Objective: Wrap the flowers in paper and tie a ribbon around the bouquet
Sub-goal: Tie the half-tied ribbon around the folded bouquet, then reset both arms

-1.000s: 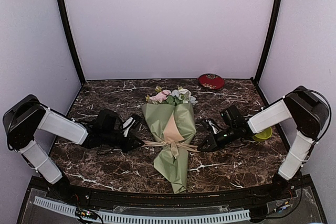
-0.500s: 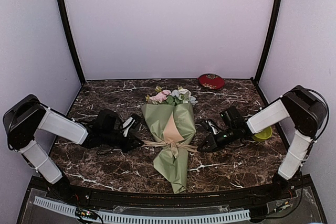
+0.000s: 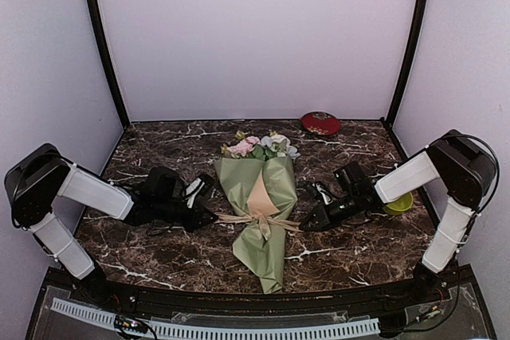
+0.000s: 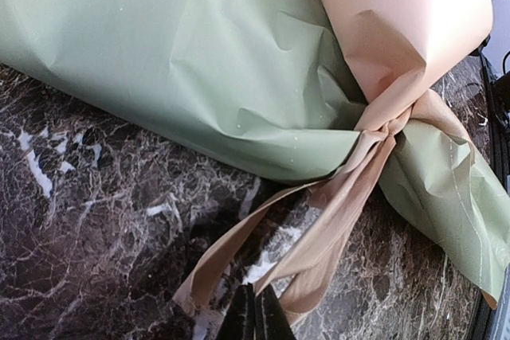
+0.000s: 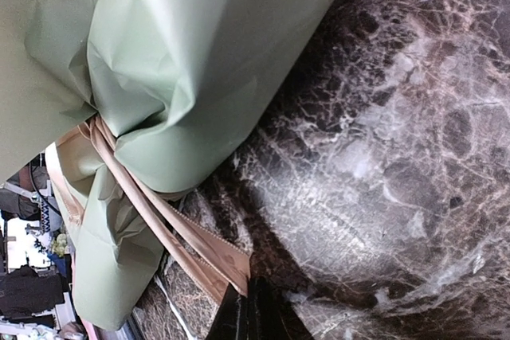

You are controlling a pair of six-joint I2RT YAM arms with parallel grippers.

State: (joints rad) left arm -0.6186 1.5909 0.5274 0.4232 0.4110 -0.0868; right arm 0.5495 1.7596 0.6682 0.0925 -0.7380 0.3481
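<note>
Dark marble table [image 3: 159, 252]: bouquet [image 3: 263, 189] laid centrally, ribbon [image 3: 259, 219] tied; left gripper [image 3: 210, 216], right gripper [image 3: 306, 224] closed on ribbon tails.

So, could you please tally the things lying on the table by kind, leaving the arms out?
bouquet: 1
ribbon: 1
small dishes: 2 (red dish, yellow-green bowl)
Total: 4
</note>
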